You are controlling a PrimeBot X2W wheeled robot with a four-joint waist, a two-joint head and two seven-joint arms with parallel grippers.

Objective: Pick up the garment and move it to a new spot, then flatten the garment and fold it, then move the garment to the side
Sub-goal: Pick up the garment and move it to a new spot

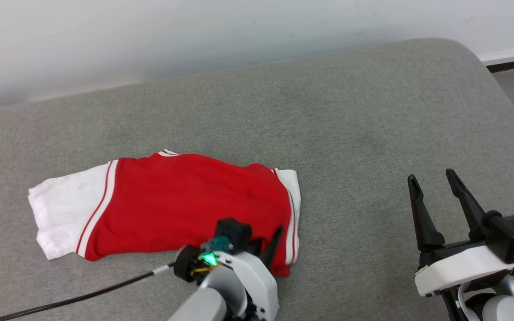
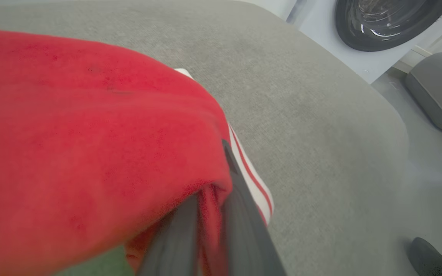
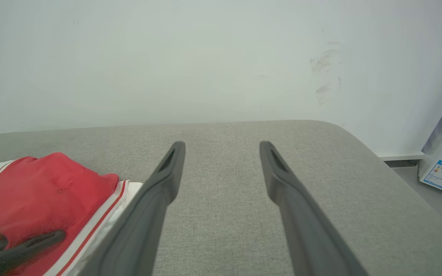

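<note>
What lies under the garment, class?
The garment lies on a grey pad, seen all around it. The left gripper pinches its near edge. Anything else beneath the fabric is covered.

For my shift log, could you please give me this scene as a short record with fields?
surface: grey cushion against a pale wall
garment: red with white sleeves and striped trim, lying loose on the cushion
left gripper: at the garment's near right corner, fingers closed on red fabric
right gripper: open, over bare cushion to the garment's right, apart from it
likely stage: folding looks unfinished; the left arm seems to be still arranging the garment
</note>
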